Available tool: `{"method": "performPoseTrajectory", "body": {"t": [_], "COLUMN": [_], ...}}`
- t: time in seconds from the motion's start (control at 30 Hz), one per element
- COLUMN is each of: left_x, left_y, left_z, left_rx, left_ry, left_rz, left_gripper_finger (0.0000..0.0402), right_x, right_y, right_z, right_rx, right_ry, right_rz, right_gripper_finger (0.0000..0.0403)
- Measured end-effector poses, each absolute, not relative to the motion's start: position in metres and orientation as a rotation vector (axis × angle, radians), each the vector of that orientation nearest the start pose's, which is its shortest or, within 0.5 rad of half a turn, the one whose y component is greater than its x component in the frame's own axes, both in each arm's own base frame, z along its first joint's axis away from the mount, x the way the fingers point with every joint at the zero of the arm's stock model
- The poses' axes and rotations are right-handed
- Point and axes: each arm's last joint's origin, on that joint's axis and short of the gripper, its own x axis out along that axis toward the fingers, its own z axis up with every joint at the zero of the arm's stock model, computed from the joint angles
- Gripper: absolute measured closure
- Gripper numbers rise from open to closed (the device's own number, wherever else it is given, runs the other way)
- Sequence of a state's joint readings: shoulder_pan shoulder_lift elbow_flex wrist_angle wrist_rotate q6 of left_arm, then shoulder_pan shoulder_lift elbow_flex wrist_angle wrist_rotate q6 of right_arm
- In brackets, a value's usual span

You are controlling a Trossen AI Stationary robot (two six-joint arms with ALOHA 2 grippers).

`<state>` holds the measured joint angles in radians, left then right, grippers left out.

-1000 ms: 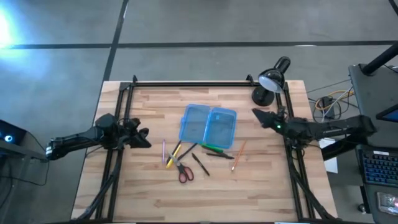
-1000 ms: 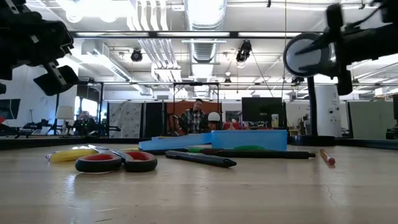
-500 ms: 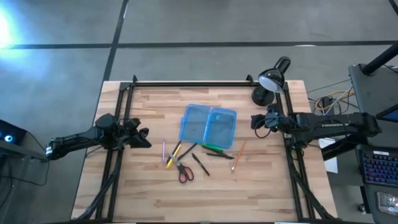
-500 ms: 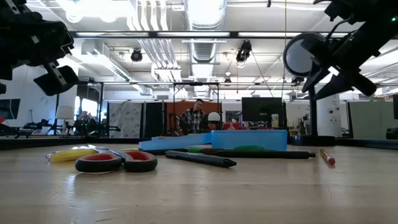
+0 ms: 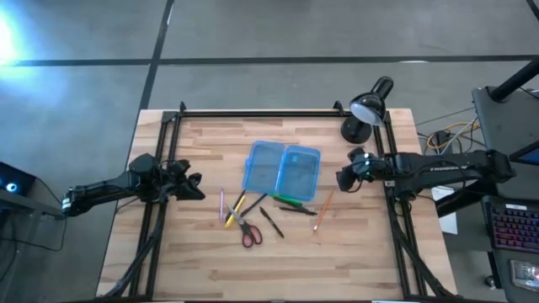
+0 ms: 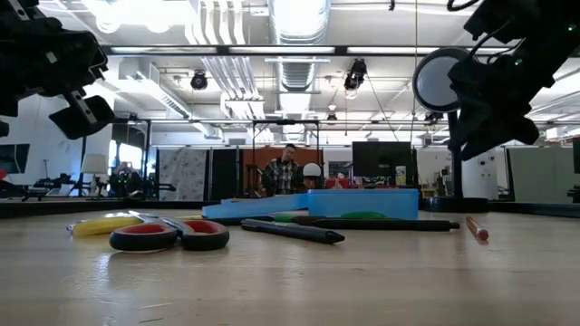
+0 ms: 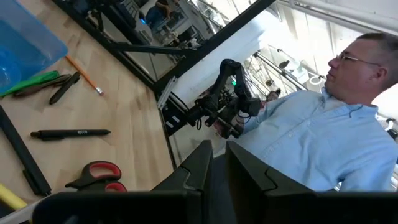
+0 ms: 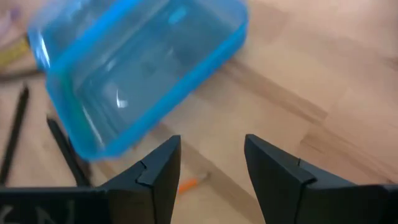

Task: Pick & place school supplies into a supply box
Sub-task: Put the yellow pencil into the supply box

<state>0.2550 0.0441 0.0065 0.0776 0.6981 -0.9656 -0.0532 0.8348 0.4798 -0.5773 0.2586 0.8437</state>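
**Kid:** So what is closest to us on the table?

**Me:** I see the red scissors (image 5: 250, 235) nearest the front edge, with the black pen (image 5: 271, 223) just beside them. They lie flat, and nothing holds them.

**Kid:** Are they hard to lift?

**Me:** I think the scissors are light and stiff. The handles are thick, so I would pinch there. The blades look thin and may slip.

**Kid:** And the pens?

**Me:** The pink pen (image 5: 221, 204) and the yellow pen (image 5: 234, 210) sit a bit farther back, on the left. The green pen (image 5: 290, 200) is touching or almost touching the front of the box. The orange pencil (image 5: 323, 209) lies on the right. All are thin and round, so I guess they roll. I would grab each one across its middle.

**Kid:** Where is the box?

**Me:** The blue supply box (image 5: 282, 170) lies open behind them, in the middle of the table (image 5: 202, 261). Both halves look empty, so I think the job has not started.

**Kid:** What are the arms doing?

**Me:** My right gripper (image 5: 344, 178) hangs in the air, near the box and the orange pencil. Its fingers (image 8: 155, 171) are spread apart and hold nothing. My left gripper (image 5: 192, 184) waits over the left side of the table. Its fingers (image 7: 199, 168) are close together with a thin gap, and they hold nothing too.

**Kid:** What is at the back?

**Me:** I see a black desk lamp (image 5: 368, 108) in the far right corner.
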Motion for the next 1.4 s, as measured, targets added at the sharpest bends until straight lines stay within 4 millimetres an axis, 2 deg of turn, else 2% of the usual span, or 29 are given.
{"method": "performPoseTrajectory", "body": {"t": [0.13, 0.33, 0.4, 0.47, 0.57, 0.63, 0.73, 0.87, 1.13, 1.3, 1.4], "left_x": [0.095, 0.097, 0.097, 0.097, 0.096, 0.095, 0.096, 0.097, 0.098, 0.098, 0.098], "left_y": [0.006, 0.015, 0.019, 0.023, 0.028, 0.030, 0.028, 0.025, 0.023, 0.023, 0.023], "left_z": [0.170, 0.171, 0.173, 0.172, 0.171, 0.170, 0.170, 0.170, 0.165, 0.164, 0.164], "left_rx": [-0.932, -0.927, -1.032, -1.230, -1.405, -1.364, -1.201, -1.183, -1.048, -1.049, -1.048], "left_ry": [0.165, 0.008, -0.082, -0.176, -0.304, -0.333, -0.253, -0.191, -0.083, -0.078, -0.080], "left_rz": [-0.398, -0.127, 0.000, 0.123, 0.268, 0.332, 0.283, 0.205, 0.170, 0.175, 0.176], "left_gripper_finger": [0.0372, 0.0372, 0.0372, 0.0372, 0.0372, 0.0372, 0.0372, 0.0372, 0.0372, 0.0372, 0.0372], "right_x": [0.159, 0.179, 0.189, 0.199, 0.210, 0.218, 0.229, 0.244, 0.261, 0.254, 0.250], "right_y": [-0.014, -0.014, -0.015, -0.015, -0.018, -0.020, -0.022, -0.015, 0.003, -0.002, -0.006], "right_z": [0.184, 0.178, 0.180, 0.183, 0.183, 0.183, 0.181, 0.179, 0.167, 0.163, 0.165], "right_rx": [0.606, 0.589, 0.582, 0.587, 0.725, 0.875, 1.068, 1.202, 1.233, 1.226, 1.191], "right_ry": [0.866, 0.993, 1.016, 1.046, 1.134, 1.178, 1.194, 1.210, 1.249, 1.223, 1.239], "right_rz": [-0.576, -0.523, -0.506, -0.468, -0.469, -0.534, -0.683, -0.855, -1.089, -1.193, -1.142], "right_gripper_finger": [0.0234, 0.0234, 0.0234, 0.0234, 0.0234, 0.0234, 0.0234, 0.0234, 0.0234, 0.0235, 0.0246]}}
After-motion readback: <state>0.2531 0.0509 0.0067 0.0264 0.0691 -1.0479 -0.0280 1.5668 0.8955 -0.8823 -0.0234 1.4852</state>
